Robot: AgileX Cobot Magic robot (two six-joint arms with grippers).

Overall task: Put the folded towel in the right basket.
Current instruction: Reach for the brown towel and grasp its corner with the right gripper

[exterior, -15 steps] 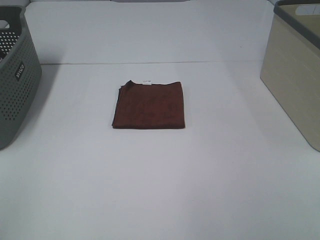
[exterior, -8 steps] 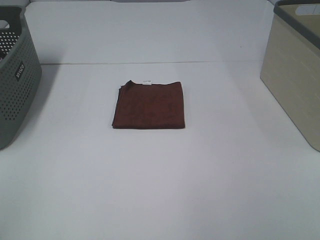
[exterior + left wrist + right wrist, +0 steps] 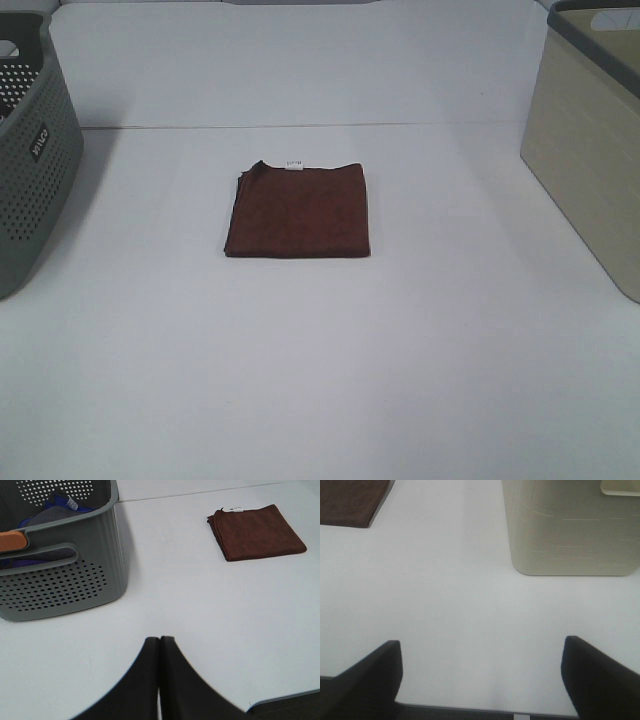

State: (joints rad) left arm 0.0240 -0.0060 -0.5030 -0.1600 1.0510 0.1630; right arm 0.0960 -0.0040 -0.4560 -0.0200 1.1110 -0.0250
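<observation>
The folded brown towel lies flat in the middle of the white table, with a small white tag at its far edge. It also shows in the left wrist view and partly in the right wrist view. The right basket is beige with a grey rim and stands at the table's right edge; the right wrist view shows its wall. My left gripper is shut and empty, near the table's front edge, far from the towel. My right gripper is open and empty, near the front edge.
A grey perforated basket stands at the left edge; the left wrist view shows blue, grey and orange items inside it. The white table spreads between the baskets.
</observation>
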